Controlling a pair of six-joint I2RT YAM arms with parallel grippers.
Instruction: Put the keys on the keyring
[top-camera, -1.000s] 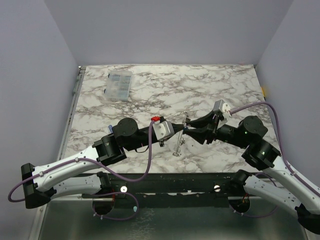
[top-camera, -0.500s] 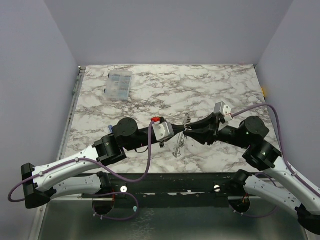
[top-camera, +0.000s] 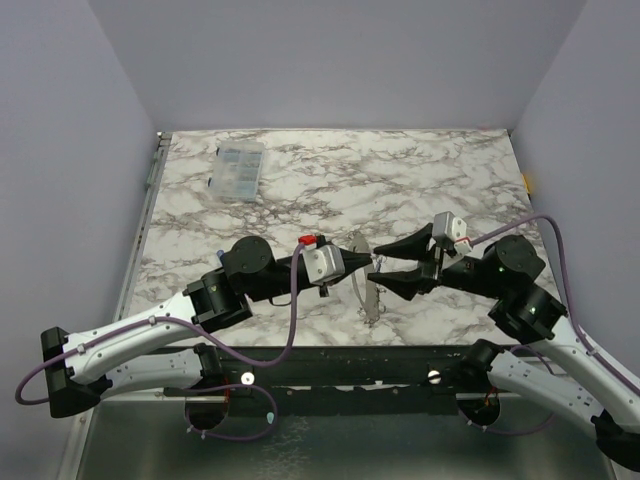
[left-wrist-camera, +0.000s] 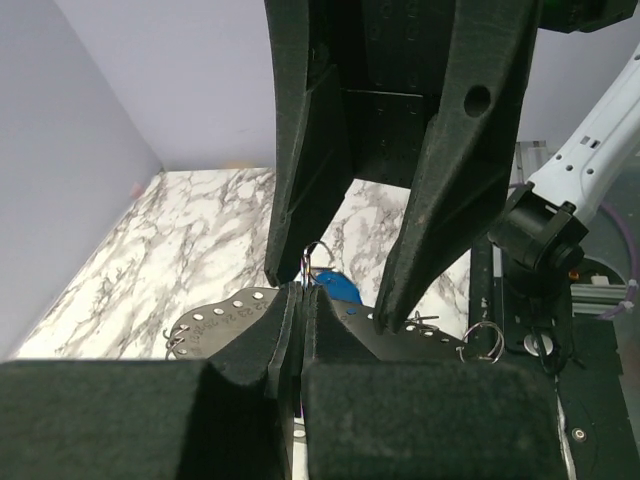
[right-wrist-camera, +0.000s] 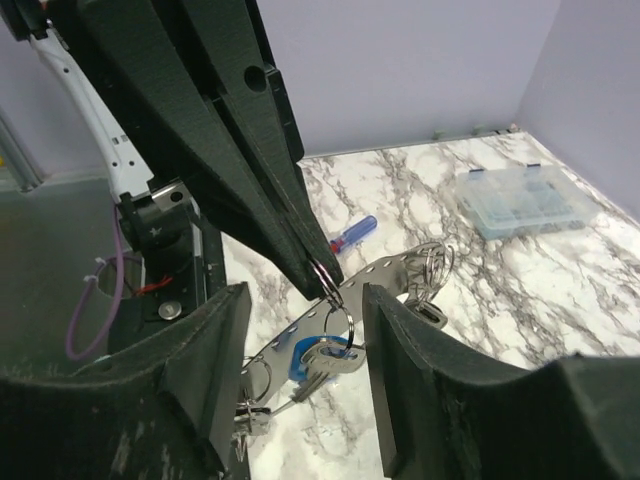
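1. left gripper (right-wrist-camera: 318, 272) is clenched on the keyring (right-wrist-camera: 395, 270) by its small metal ring (right-wrist-camera: 335, 290) and holds it up off the marble table (top-camera: 300, 190). the rest of the pale perforated loop hangs below. grip is fingertip-only, so a sideways shove could twist the ring out.
2. right gripper (top-camera: 374, 267) is released, nothing in it, jaws spread either side of the left's tips. if it shuts here it prob pinches the left fingers or the ring, not a key.
3. blue-headed key (right-wrist-camera: 312, 354) dangles just under the ring. can't tell if it's fully threaded on or only caught in the coil. a tug could pop it off & drop it.
4. spare rings (right-wrist-camera: 433, 262) along the keyring sit bunched close, so it's easy to grab the wrong bit.
5. both wrist views are partly blocked by fingers, so misalignment is possible.
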